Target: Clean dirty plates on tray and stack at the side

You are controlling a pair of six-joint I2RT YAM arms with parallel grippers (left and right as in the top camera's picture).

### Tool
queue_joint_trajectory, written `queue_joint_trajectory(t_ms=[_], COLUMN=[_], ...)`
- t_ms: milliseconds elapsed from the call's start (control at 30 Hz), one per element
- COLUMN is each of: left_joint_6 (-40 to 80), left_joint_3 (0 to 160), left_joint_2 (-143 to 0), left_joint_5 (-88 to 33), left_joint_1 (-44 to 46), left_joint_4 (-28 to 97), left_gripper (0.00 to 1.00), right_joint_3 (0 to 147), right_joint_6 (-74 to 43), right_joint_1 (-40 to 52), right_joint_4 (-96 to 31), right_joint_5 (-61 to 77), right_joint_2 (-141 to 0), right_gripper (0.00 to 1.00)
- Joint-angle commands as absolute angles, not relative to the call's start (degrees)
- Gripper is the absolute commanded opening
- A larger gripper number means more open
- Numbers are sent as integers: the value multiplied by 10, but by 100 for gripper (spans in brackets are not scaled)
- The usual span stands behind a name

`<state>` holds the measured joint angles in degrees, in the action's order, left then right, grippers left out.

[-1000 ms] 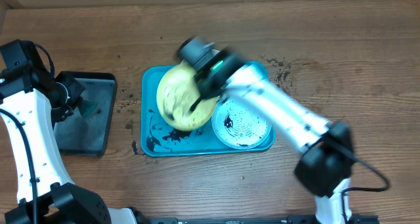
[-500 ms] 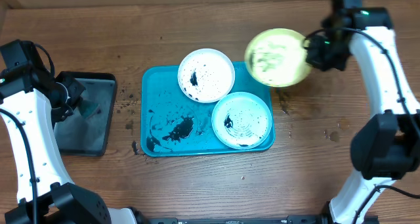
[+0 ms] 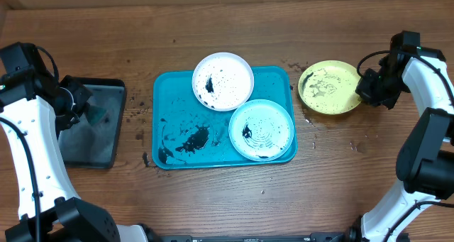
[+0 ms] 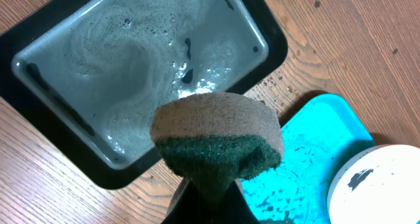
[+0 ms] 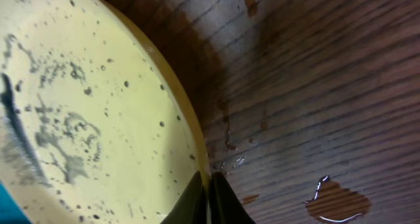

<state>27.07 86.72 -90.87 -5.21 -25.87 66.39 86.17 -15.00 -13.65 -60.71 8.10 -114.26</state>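
The turquoise tray [image 3: 170, 100] lies mid-table with black smears. A white plate [image 3: 223, 81] sits on its far edge and a pale mint plate [image 3: 261, 129] at its right end; both are dirty. The yellow-green plate [image 3: 329, 87] rests on the wood to the right of the tray, speckled with dirt. My right gripper [image 3: 369, 88] is shut on its right rim, seen close in the right wrist view [image 5: 207, 184]. My left gripper [image 4: 210, 201] is shut on a brown and green sponge [image 4: 216, 142] above the black tray's corner.
A black tray [image 3: 92, 121] of soapy water [image 4: 131, 60] stands at the left. Black crumbs and wet drops [image 5: 335, 201] lie on the wood around the turquoise tray and by the yellow-green plate.
My right gripper has carried the yellow-green plate off the turquoise tray, swung it right and set it down on the wood. The left arm has not moved.
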Motion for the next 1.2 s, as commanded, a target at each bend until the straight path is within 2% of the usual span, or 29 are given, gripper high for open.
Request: queue_joint_trajectory(t_ms=[0,233,300,333,367,400,500,567,700,800,967,1167], left_joint_6=[270,248,232,226,222,216,201,194,187,181,177,178], left_joint_3=[864,864,864,864,864,864,864,864,864,864,864,863], left_joint_2=[-907,-908,-908,-908,-908,-908,-908,-908,-908,-908,-908,-908], left_joint_5=[-60,-63,-73,-77,-77,-77,-77,-77,-77,-77,-75,-75], left_joint_1=[-251,-227,-218,-212,-207,-198,-178,-165,-140,-124,-105,-100], left_joint_4=[661,645,640,637,636,633,627,627,627,627,628,627], left_gripper=[4,4,4,4,4,4,4,4,4,4,4,4], right_joint_3=[870,911,932,944,954,962,968,967,967,967,967,967], right_joint_6=[-147,-145,-145,-145,-145,-145,-146,-145,-153,-199,-215,-215], right_joint_1=[-123,-63,-41,-28,-14,1,47,84,151,197,234,248], right_joint_4=[-617,-664,-675,-679,-677,-672,-620,-572,-496,-465,-412,-370], right_joint_5=[100,105,106,109,122,139,173,170,152,70,6,16], right_joint_2=[-1122,-1109,-1103,-1100,-1098,-1098,-1098,-1105,-1134,-1171,-1226,-1260], right_gripper=[10,24,36,46,61,68,77,89,91,92,91,74])
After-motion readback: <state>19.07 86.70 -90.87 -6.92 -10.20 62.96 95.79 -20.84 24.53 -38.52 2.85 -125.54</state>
